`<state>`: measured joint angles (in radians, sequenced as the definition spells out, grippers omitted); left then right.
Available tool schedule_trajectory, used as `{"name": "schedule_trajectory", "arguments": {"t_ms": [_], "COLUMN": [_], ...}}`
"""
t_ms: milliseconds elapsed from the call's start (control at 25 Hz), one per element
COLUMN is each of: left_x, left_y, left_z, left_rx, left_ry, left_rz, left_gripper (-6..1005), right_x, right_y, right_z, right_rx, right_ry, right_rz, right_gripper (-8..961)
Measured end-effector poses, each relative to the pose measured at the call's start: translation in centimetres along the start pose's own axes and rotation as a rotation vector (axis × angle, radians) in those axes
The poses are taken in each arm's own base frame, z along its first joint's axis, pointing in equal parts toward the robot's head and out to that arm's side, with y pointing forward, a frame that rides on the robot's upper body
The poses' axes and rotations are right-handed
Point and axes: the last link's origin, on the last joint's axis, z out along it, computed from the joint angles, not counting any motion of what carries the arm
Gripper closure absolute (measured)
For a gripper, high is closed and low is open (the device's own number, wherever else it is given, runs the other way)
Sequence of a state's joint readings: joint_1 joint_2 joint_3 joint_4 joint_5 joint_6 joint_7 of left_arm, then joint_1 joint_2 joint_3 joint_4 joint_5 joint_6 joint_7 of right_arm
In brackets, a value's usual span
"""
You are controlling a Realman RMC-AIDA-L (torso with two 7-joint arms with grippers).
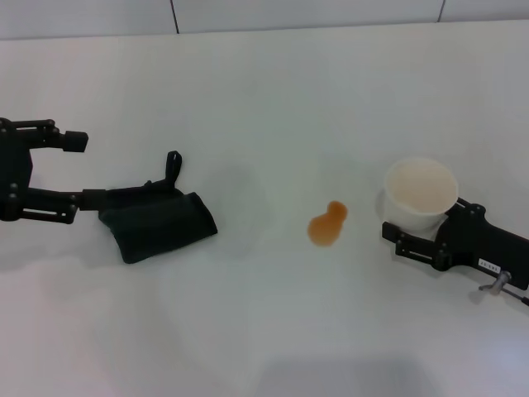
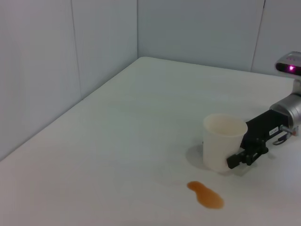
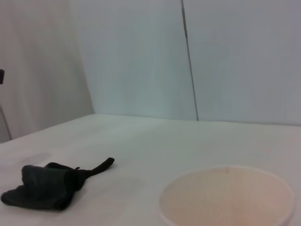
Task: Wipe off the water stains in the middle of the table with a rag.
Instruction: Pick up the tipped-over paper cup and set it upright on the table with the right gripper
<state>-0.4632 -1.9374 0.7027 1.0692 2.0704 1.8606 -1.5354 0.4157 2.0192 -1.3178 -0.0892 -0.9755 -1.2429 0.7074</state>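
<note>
A white surface [image 1: 264,91] runs back to pale grey wall panels. Near its middle lies the water stain [image 1: 326,225], a small orange-brown pear-shaped blot, untouched and still wet-looking. The rag [image 1: 157,222], a black bundle with a loop tab, lies well to the robot's left of it. The left tool [image 1: 76,169] is in the air near the rag with its fingers spread: both are well above the surface, clear of the cloth, so nothing is pinched yet. On the other side of the blot, the right tool [image 1: 417,240] is pressed against a white paper cup [image 1: 420,194], holding it upright. The step in hand looks like moving the cup with the right tool. Next, the left tool must close on the cloth, then carry it across to the blot.
</note>
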Motion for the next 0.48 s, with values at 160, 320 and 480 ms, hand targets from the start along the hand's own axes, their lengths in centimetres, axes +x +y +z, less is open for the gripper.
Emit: {"name": "schedule_trajectory", "arguments": {"t_ms": [160, 320, 480], "left_x": [-0.09, -0.15, -0.15], "left_y": [0.00, 0.01, -0.02], "left_z": [-0.12, -0.12, -0.05], "left_rx": [0.002, 0.001, -0.002], "left_ry": [-0.003, -0.007, -0.016], "left_rz": [-0.002, -0.002, -0.001], "left_gripper": [128, 128, 128], "right_x": [-0.35, -0.83, -1.04], "right_y": [0.12, 0.14, -0.33], "right_z": [-0.34, -0.43, -0.65], "right_rx": [-0.030, -0.080, -0.116], "right_ry": [-0.016, -0.006, 0.041], "right_rz": [0.005, 0.012, 0.028], "right_gripper": [97, 97, 97]}}
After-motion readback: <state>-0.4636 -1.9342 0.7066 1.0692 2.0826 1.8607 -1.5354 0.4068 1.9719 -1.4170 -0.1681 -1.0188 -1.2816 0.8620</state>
